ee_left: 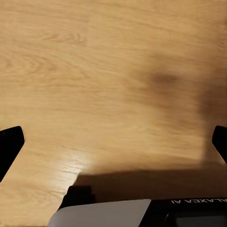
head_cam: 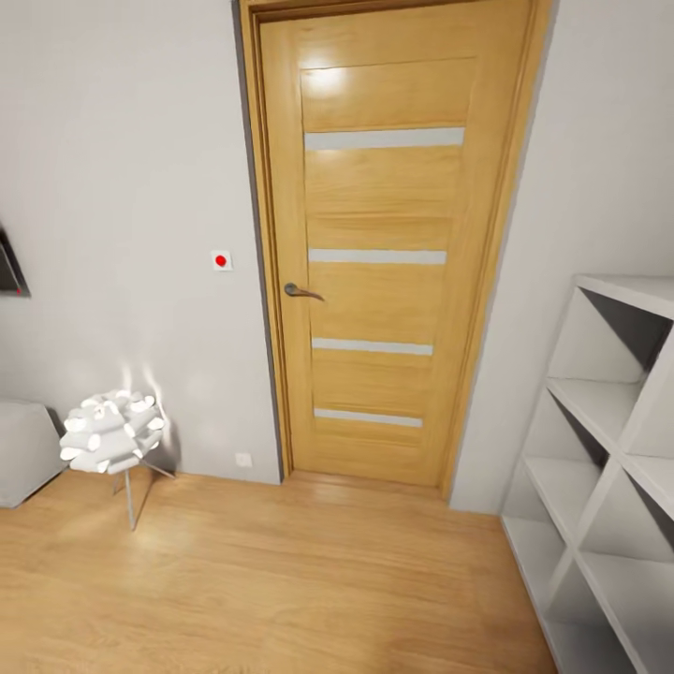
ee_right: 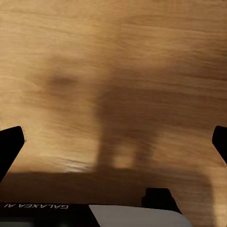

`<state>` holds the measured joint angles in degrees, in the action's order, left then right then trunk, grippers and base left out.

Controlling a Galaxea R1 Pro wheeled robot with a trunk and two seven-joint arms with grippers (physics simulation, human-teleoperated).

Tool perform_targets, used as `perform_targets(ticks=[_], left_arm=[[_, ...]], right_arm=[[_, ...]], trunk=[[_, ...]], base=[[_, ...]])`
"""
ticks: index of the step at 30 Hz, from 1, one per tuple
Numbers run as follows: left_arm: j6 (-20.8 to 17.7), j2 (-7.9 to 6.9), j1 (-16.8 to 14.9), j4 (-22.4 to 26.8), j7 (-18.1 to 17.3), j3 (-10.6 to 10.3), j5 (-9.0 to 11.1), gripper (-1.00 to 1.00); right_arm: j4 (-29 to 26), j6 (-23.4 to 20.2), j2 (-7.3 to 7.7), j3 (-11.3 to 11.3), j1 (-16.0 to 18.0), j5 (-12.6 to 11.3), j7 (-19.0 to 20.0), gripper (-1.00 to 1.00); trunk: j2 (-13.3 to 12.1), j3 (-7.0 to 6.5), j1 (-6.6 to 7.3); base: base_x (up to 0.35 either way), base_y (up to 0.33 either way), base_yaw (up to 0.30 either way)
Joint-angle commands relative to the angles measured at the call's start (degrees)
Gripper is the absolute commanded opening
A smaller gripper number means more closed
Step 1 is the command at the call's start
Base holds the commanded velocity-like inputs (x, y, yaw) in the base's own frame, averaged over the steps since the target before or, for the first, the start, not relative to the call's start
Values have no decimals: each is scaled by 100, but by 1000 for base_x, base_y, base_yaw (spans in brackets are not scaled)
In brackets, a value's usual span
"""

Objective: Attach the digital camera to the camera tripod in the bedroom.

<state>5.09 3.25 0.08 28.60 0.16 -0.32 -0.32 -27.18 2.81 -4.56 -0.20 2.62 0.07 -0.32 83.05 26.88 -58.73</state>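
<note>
Head view shows one wooden door (head_cam: 379,243), one white shelf (head_cam: 608,449), one white lamp (head_cam: 110,432); camera and tripod are out of sight. Left gripper (ee_left: 113,142) and right gripper (ee_right: 113,142) each hang over plank floor (head_cam: 281,580), fingers wide apart, empty.

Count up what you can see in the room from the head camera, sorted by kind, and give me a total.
Wooden door: 1
White cube shelf: 1
White flower-shaped lamp: 1
Wall switch with red dot: 1
Wall socket: 1
Black wall screen: 1
Low white block: 1
Total: 7
</note>
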Motion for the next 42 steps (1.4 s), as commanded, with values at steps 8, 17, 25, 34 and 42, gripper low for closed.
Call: perform_targets(ticks=[8,17,25,34,42], left_arm=[[10,5,1,5,2,-3,-11,100],[10,9,1,5,2,-10,-8,100],[6,9,1,5,2,-12,-6,100],[3,15,1,5,2,-12,-6,100],[2,9,1,5,2,-12,-4,100]], right_arm=[[6,17,-1,6,2,18,-3,100],[11,17,-1,11,2,21,-3,100],[11,17,-1,11,2,20,-3,100],[11,17,-1,11,2,23,-3,100],[11,17,-1,11,2,28,-3,100]], trunk=[[3,5,0],[3,5,0],[3,5,0],[3,5,0],[3,5,0]], base=[[2,0,284],[17,0,285],[247,-37,285],[300,-135,285],[266,-197,285]])
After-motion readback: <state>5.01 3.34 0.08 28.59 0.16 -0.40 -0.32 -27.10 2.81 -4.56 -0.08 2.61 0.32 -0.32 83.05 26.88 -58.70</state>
